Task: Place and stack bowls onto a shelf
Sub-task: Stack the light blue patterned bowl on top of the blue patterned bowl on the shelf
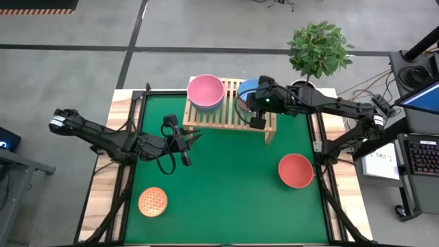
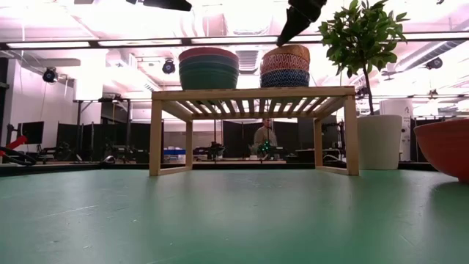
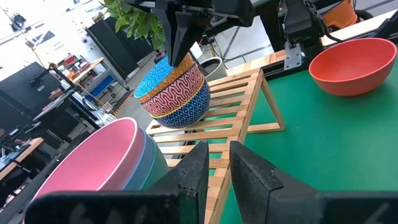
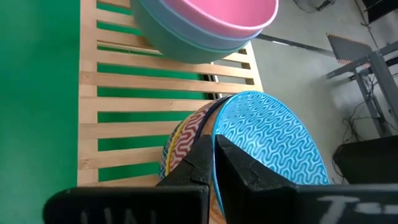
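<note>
Green felt covers the table (image 1: 226, 199) seen from above; the shelf (image 1: 230, 118) sits at upper centre with the pink bowl (image 1: 206, 90) stacked on its left end, and the right gripper (image 1: 258, 110) is over the shelf's right end, pinched shut on the rim of the light blue bowl (image 1: 247, 89). The left gripper (image 1: 185, 143) waits left of centre over the felt, its fingers a little apart and empty. A red bowl (image 1: 295, 170) lies at right, an orange patterned bowl (image 1: 152, 202) at lower left, both not yet shelved. From table height, two stacks stand on the shelf top, the patterned stack (image 2: 285, 67) at upper right under the dark gripper. Past the left wrist, that stack leans slightly on the slats. The right wrist view shows the blue bowl tilted inside the one beneath. I'd level it and let it seat fully before letting go, or it may slide off.
</note>
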Controlling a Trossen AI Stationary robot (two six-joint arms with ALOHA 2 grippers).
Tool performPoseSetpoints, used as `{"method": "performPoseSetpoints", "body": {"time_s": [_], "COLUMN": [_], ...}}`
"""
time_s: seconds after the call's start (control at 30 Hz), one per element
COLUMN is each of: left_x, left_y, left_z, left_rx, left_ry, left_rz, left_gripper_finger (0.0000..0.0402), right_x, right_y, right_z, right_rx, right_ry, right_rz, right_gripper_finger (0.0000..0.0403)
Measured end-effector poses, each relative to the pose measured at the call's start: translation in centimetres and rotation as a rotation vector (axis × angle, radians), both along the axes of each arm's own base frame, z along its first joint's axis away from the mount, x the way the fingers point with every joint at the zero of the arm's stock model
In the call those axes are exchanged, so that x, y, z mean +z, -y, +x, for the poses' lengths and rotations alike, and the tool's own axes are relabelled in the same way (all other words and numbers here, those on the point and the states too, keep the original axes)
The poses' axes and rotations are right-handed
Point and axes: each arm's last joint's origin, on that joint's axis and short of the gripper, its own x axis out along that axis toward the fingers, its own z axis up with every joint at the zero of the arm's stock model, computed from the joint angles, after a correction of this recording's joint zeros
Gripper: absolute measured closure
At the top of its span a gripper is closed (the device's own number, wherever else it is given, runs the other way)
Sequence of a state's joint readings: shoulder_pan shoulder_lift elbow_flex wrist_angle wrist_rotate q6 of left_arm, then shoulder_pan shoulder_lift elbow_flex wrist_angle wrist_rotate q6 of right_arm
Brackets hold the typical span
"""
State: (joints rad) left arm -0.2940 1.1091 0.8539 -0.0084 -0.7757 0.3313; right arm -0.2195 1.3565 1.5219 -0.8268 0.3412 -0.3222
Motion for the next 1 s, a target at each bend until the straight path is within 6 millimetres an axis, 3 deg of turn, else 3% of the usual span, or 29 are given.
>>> {"method": "performPoseSetpoints", "body": {"time_s": [0.27,0.57,0.77,1.0], "left_x": [0.0,-0.1,-0.1,-0.1], "left_y": [0.0,0.0,0.0,0.0], "left_z": [0.0,0.0,0.0,0.0], "left_rx": [0.0,0.0,0.0,0.0], "left_ry": [0.0,-0.01,-0.011,-0.015], "left_rz": [0.0,0.003,0.003,0.004], "left_gripper_finger": [0.0354,0.0354,0.0354,0.0354], "right_x": [0.6,1.5,-1.5,-3.8], "right_y": [-0.1,-1.3,-3.6,-4.1], "right_z": [-0.6,-1.5,-0.4,-0.1], "right_rx": [-0.04,-0.019,-0.001,-0.102], "right_ry": [0.046,0.114,0.077,0.048], "right_rz": [0.033,0.086,0.047,-0.082], "right_gripper_finger": [0.039,0.0353,0.0383,0.0394]}}
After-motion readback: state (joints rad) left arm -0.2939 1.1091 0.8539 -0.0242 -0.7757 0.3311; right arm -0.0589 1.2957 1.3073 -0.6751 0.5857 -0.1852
